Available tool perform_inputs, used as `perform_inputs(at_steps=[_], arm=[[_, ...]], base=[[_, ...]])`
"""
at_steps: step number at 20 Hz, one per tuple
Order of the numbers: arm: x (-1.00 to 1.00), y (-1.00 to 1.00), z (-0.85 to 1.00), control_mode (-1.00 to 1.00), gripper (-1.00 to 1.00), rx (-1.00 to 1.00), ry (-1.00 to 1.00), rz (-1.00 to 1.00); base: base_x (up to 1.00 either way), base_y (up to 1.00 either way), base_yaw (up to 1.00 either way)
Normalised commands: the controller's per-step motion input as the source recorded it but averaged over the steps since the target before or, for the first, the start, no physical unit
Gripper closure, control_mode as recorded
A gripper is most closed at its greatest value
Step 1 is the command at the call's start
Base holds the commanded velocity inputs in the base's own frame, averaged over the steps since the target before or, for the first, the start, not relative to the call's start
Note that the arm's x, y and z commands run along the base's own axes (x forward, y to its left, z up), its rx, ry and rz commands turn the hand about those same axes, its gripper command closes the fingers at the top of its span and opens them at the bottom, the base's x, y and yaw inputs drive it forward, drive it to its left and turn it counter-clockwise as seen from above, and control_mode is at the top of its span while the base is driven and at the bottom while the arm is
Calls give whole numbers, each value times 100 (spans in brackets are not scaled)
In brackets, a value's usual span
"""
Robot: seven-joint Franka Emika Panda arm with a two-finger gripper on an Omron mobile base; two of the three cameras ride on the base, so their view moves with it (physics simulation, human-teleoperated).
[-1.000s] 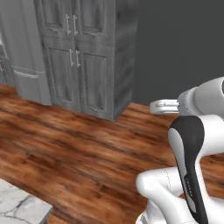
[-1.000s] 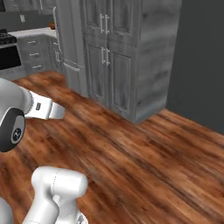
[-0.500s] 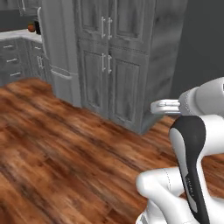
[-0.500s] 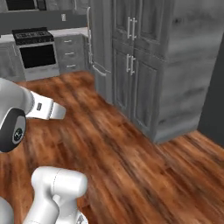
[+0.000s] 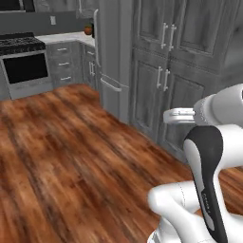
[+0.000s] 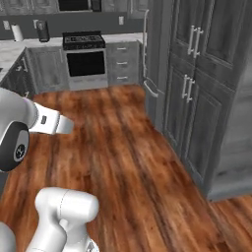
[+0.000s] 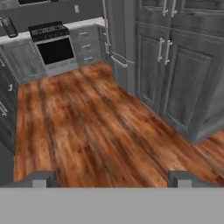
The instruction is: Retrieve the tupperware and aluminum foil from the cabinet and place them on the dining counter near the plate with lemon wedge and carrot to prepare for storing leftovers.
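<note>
Stove (image 6: pixel 83 55) newly in view, unlabelled.

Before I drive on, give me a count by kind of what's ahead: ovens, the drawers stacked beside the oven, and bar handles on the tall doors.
Oven: 1
Drawers beside it: 3
Bar handles on the tall doors: 4
Total: 8

Wooden floor (image 7: pixel 87 131) lies open mid-frame; tall panelled doors (image 7: pixel 175 78) block right, stove (image 7: pixel 54 48) closes upper left.
</note>
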Motion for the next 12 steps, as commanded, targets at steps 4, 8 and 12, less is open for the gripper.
perform_inputs(at_steps=[4,8,12], arm=[[0,0,0,100,-100,0,0,0],[0,0,0,100,-100,0,0,0],[0,0,0,100,-100,0,0,0]], base=[[100,-16,32],[100,-17,26],[100,-12,21]])
